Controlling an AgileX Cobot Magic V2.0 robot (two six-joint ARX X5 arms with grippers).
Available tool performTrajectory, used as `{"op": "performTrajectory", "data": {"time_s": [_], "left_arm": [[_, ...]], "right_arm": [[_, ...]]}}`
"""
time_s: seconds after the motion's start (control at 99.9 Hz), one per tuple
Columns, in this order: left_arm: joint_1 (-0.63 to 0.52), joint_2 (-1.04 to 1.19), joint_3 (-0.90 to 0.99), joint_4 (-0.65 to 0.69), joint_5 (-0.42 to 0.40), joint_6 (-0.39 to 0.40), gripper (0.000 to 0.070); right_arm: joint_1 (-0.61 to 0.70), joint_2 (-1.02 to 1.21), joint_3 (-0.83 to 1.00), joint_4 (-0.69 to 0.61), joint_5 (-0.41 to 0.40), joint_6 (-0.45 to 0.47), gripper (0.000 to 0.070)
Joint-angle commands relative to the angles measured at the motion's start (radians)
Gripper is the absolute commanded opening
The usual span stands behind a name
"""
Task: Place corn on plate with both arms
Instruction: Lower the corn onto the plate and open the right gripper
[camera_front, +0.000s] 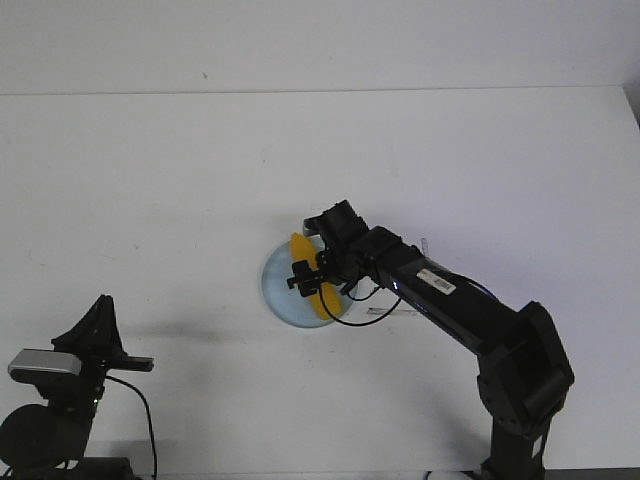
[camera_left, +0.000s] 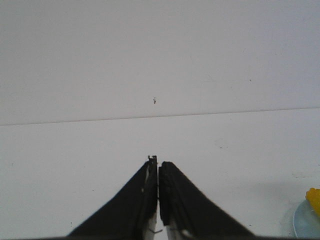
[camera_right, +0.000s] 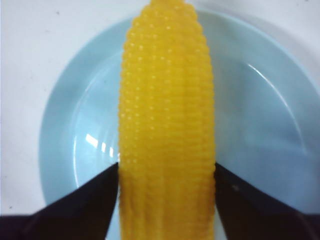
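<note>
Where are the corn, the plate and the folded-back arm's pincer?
corn (camera_right: 167, 125): right wrist view, cob's middle.
plate (camera_right: 265, 125): right wrist view, bare blue surface.
left gripper (camera_left: 158, 172): left wrist view, between closed fingertips.

Looks like a robot test bench in a lab: bare white table (camera_front: 200, 180) against a plain white wall (camera_front: 320, 40), nothing homely about. Two black robot arms, one (camera_front: 470, 320) reaching in from 4 o'clock, the other (camera_front: 70, 390) parked at 8 o'clock with loose cable.
</note>
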Motion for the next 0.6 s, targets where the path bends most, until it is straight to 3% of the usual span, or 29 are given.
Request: {"op": "performTrajectory", "data": {"time_s": [0.0,0.2,0.38,0.461,0.561,0.591], "left_arm": [[0.001,-0.002,0.005,0.012,0.0,0.014,0.0001],[0.001,-0.002,0.005,0.012,0.0,0.014,0.0001],[0.001,-0.002,0.005,0.012,0.0,0.014,0.0001],[0.001,-0.002,0.005,0.012,0.0,0.014,0.0001],[0.001,-0.002,0.005,0.012,0.0,0.013,0.0001],[0.001,-0.002,0.005,0.012,0.0,0.013,0.0001]], "right_arm": [[0.01,0.026,0.016,0.006,-0.003,0.008,0.0498],[0.01,-0.024,0.024,0.024,0.015,-0.041,0.0497],[0.012,-0.101,0.032,0.064,0.125,-0.153,0.044],[0.015,-0.126,0.032,0.058,0.18,-0.182,0.0304],[0.021,-0.154,0.032,0.041,0.243,-0.254,0.0],[0.027,-0.16,0.031,0.041,0.262,-0.282,0.0001]]}}
